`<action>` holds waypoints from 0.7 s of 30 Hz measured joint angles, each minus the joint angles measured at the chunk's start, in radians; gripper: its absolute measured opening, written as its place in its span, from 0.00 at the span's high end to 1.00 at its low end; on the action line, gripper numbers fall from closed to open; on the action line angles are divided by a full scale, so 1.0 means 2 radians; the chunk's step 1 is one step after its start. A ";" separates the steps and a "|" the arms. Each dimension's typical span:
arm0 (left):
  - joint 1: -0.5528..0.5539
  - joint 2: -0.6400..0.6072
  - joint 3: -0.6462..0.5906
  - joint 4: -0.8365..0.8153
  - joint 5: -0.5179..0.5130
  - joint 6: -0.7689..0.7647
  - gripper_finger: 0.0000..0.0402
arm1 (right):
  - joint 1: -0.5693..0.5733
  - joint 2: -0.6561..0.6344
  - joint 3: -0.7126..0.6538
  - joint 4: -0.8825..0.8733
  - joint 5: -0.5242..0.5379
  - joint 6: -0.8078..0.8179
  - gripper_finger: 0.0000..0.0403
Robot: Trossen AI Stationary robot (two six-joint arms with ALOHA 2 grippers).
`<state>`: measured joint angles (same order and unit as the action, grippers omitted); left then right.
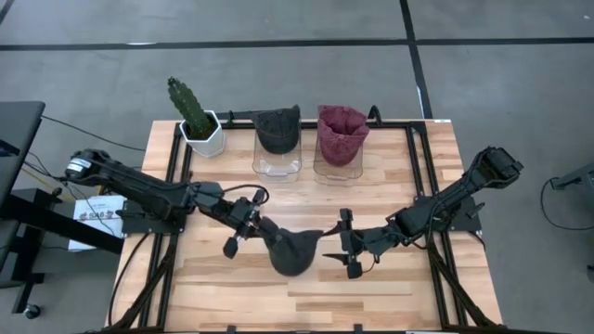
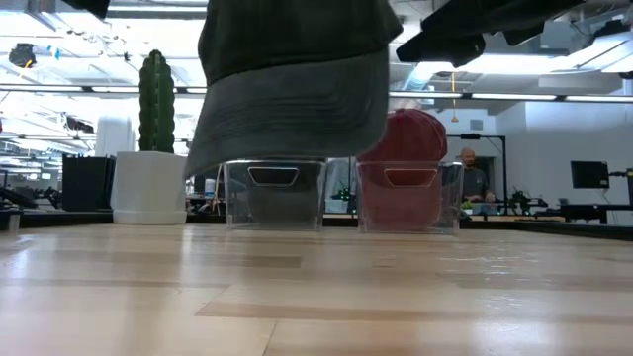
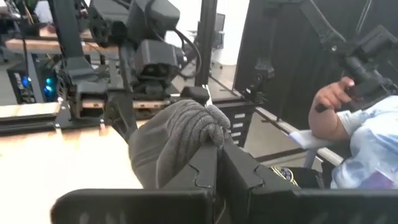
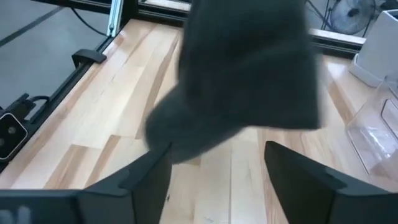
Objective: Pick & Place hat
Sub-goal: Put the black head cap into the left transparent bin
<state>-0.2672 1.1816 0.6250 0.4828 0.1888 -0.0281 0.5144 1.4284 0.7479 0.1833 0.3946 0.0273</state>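
A dark grey knit hat (image 1: pixel 295 250) hangs in the air over the table's near middle; in the low view the hat (image 2: pixel 292 79) is well above the wood. My left gripper (image 1: pixel 263 225) is at its left side, shut on it. My right gripper (image 1: pixel 349 243) stands open just right of the hat, its fingers pointing at it and apart from it. In the right wrist view the hat (image 4: pixel 249 74) fills the space ahead of the open right gripper (image 4: pixel 217 165). My left gripper (image 3: pixel 217 146) pinches a bunched fold of the hat's knit (image 3: pixel 202 124) between its two shut fingers. It comes at the hat from the table's left, slanting slightly down. The hat is lifted clear of the table and sags below and to the right of the fingers.
At the far edge stand a cactus in a white pot (image 1: pixel 200 125) and two clear bins, one with a dark hat (image 1: pixel 277 139) and one with a red hat (image 1: pixel 340 139). Black frame rails (image 1: pixel 176 176) run along the table's sides. A person (image 3: pixel 360 124) sits beyond the table.
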 joint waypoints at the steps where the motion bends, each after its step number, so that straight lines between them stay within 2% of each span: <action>1: 0.001 -0.004 0.000 0.000 0.000 0.000 0.97 | 0.000 0.000 0.000 0.000 0.000 0.000 0.38; 11: 0.023 -0.076 0.000 -0.028 0.001 -0.002 0.97 | 0.000 -0.001 0.000 -0.020 0.017 0.005 0.36; 17: 0.076 -0.127 0.000 -0.045 0.001 -0.001 0.97 | -0.003 -0.001 0.000 -0.049 0.027 0.027 0.36; 21: 0.123 -0.138 0.000 -0.055 0.007 0.001 0.97 | -0.003 -0.001 0.000 -0.050 0.027 0.027 0.36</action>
<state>-0.0212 0.9052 0.6254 0.3727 0.2029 -0.0261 0.5079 1.4269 0.7483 0.0830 0.4484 0.0811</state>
